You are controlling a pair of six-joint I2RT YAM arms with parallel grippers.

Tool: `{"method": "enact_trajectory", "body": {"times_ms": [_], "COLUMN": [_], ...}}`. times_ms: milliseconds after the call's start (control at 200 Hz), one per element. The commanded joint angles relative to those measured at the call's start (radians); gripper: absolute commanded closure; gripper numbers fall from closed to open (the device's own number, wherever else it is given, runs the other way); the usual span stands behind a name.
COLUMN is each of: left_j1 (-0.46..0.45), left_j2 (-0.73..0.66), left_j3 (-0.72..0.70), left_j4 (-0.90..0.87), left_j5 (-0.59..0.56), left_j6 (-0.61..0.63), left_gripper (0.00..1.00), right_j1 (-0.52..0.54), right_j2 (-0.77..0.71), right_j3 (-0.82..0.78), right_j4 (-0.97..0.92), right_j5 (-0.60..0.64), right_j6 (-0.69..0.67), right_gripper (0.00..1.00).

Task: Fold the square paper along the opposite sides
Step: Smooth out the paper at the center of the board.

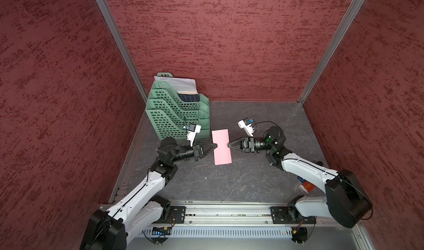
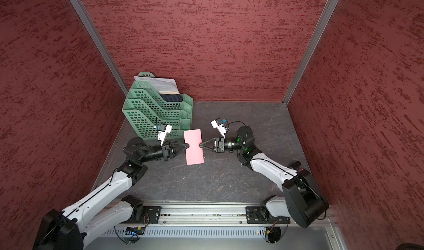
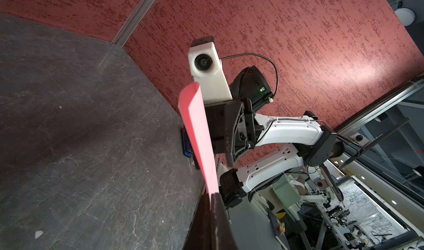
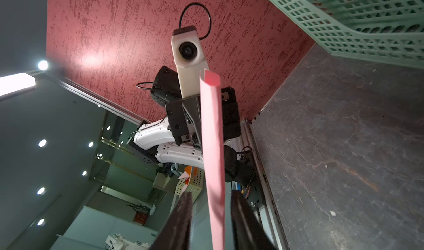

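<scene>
White arm shells (image 1: 142, 191), black joints (image 1: 344, 200), black cables (image 3: 277, 74), white wrist cameras (image 3: 204, 63).

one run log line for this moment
left claw: shut on square paper edge | right claw: open, astride opposite edge | paper: narrow pink strip between claws

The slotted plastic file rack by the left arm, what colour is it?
Pale mint green; the file rack shows best in a top view.

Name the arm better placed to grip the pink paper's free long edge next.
Right. The right gripper has its jaws open astride the pink paper edge; the left gripper is shut on the opposite edge.
</scene>
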Motion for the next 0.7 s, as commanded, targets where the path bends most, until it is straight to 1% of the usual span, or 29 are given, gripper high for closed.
{"method": "enact_trajectory", "body": {"times_ms": [0, 60, 85, 230, 270, 296, 336, 356, 376, 416, 456, 511, 656, 696], "left_j1": [0.001, 0.001, 0.001, 0.001, 0.001, 0.001, 0.000, 0.001, 0.000, 0.000, 0.000, -0.003, -0.026, -0.034], "left_j2": [-0.003, -0.006, -0.006, -0.013, -0.016, -0.018, -0.022, -0.025, -0.030, -0.039, -0.052, -0.068, -0.079, -0.076], "left_j3": [0.013, 0.011, 0.012, 0.011, 0.014, 0.013, 0.013, 0.014, 0.014, 0.012, 0.014, 0.013, 0.003, -0.002], "left_j4": [-0.006, -0.010, -0.013, -0.021, -0.067, -0.081, -0.105, -0.117, -0.130, -0.167, -0.218, -0.283, -0.397, -0.410], "left_j5": [0.000, -0.002, -0.002, -0.015, -0.029, -0.040, -0.060, -0.071, -0.083, -0.113, -0.149, -0.199, -0.320, -0.343], "left_j6": [0.019, 0.021, 0.022, 0.033, 0.038, 0.040, 0.041, 0.041, 0.041, 0.046, 0.061, 0.081, 0.126, 0.136], "left_gripper": [1.00, 1.00, 1.00, 1.00, 1.00, 0.92, 0.71, 0.62, 0.57, 0.51, 0.47, 0.45, 0.44, 0.45], "right_j1": [0.004, 0.004, 0.004, 0.004, 0.004, 0.004, 0.004, 0.004, 0.004, 0.005, 0.005, 0.009, 0.021, 0.024], "right_j2": [-0.013, -0.009, -0.007, 0.002, 0.005, 0.006, 0.009, 0.010, 0.011, 0.015, 0.022, 0.039, 0.108, 0.156], "right_j3": [-0.006, -0.004, -0.003, -0.002, 0.001, 0.001, -0.003, -0.004, -0.007, -0.016, -0.029, -0.047, -0.096, -0.108], "right_j4": [0.017, 0.018, 0.018, -0.010, -0.041, -0.061, -0.093, -0.110, -0.127, -0.151, -0.165, -0.168, -0.113, -0.100], "right_j5": [0.017, 0.017, 0.019, 0.033, 0.044, 0.052, 0.071, 0.081, 0.091, 0.114, 0.136, 0.165, 0.250, 0.269], "right_j6": [-0.006, -0.006, -0.006, -0.021, -0.037, -0.048, -0.067, -0.080, -0.092, -0.113, -0.129, -0.141, -0.131, -0.128], "right_gripper": [0.84, 0.97, 1.00, 1.00, 1.00, 1.00, 1.00, 1.00, 1.00, 1.00, 1.00, 1.00, 1.00, 1.00]}}
